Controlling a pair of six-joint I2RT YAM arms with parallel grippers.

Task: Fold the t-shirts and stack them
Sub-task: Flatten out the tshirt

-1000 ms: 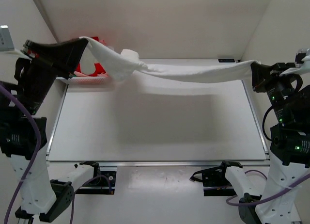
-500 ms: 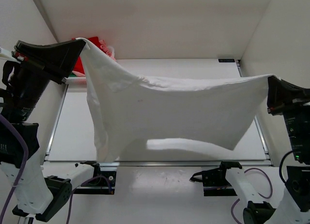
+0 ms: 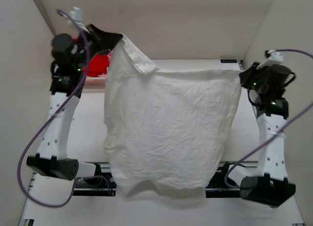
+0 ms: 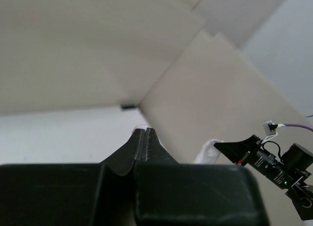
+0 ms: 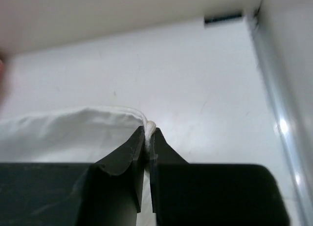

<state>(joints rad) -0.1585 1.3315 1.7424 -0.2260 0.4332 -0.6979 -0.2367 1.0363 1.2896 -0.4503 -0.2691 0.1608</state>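
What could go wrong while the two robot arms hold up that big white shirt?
On the right gripper the jaws pinch only a thin edge of the white shirt, so it might slip out. The shirt's bottom hangs near the arm bases, so it could land partly on them. By the left gripper the cloth is folded over, which may leave a crease.
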